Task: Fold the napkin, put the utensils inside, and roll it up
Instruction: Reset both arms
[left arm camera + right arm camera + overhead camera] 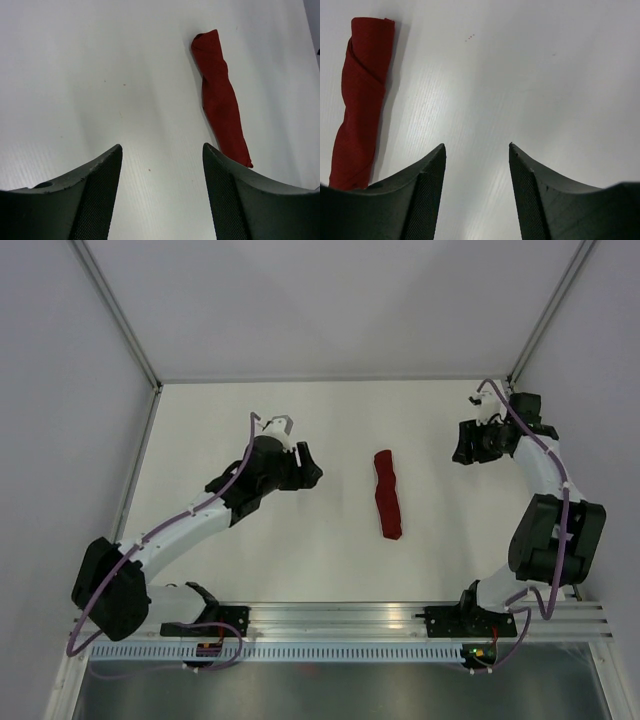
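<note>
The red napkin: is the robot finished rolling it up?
Looks done. The dark red cloth napkin lies rolled into a thin tube on the white table. Nothing is in hand: left gripper and right gripper are open, away from it. No fork shows, maybe hidden inside. Nothing seems left.

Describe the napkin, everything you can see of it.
The napkin is plain dark red matte cloth, rolled into a narrow, slightly twisted and kinked tube, with a diagonal wrap edge showing. It lies flat on the white table between the two arms, its long axis running roughly near to far. One end shows a small opening in the left wrist view. No utensil shows; anything inside is hidden. Only the table touches it.
</note>
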Action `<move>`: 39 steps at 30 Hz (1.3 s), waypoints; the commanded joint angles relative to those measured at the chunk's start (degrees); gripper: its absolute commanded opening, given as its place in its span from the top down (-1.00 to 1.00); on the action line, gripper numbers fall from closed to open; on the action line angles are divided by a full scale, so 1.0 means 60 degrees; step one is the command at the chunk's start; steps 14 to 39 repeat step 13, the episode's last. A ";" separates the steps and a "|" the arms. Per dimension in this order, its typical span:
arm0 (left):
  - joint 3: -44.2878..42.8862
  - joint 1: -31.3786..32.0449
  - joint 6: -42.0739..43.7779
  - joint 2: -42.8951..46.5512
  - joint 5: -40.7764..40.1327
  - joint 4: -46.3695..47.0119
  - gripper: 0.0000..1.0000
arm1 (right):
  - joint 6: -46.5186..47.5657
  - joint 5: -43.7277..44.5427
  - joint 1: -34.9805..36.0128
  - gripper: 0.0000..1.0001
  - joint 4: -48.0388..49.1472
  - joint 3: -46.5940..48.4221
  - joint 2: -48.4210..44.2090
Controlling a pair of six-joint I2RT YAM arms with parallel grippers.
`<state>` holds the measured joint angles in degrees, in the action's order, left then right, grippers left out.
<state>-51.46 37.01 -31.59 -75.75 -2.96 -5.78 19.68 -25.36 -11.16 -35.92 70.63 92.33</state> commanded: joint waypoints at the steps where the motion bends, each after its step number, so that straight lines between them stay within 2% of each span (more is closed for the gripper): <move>1: 0.0431 -0.0309 0.0768 0.1077 -0.0135 -0.0779 -0.43 | -0.0028 -0.0780 -0.0570 -0.21 0.0127 -0.0271 -0.0915; 4: 0.0711 -0.0558 0.0973 0.1854 -0.0268 -0.1042 -0.46 | -0.0130 -0.0914 -0.0908 -0.25 0.0331 -0.0593 -0.1384; 10: 0.0813 -0.0778 0.1267 0.2385 -0.0283 -0.1483 -0.48 | -0.0365 -0.1236 -0.1055 -0.27 0.0670 -0.0888 -0.1927; 13: 0.0843 -0.0793 0.1267 0.2400 -0.0195 -0.1483 -0.48 | -0.0292 -0.1397 -0.1114 -0.32 0.0684 -0.0844 -0.2000; 39: 0.0843 -0.0793 0.1267 0.2400 -0.0195 -0.1483 -0.48 | -0.0292 -0.1397 -0.1114 -0.32 0.0684 -0.0844 -0.2000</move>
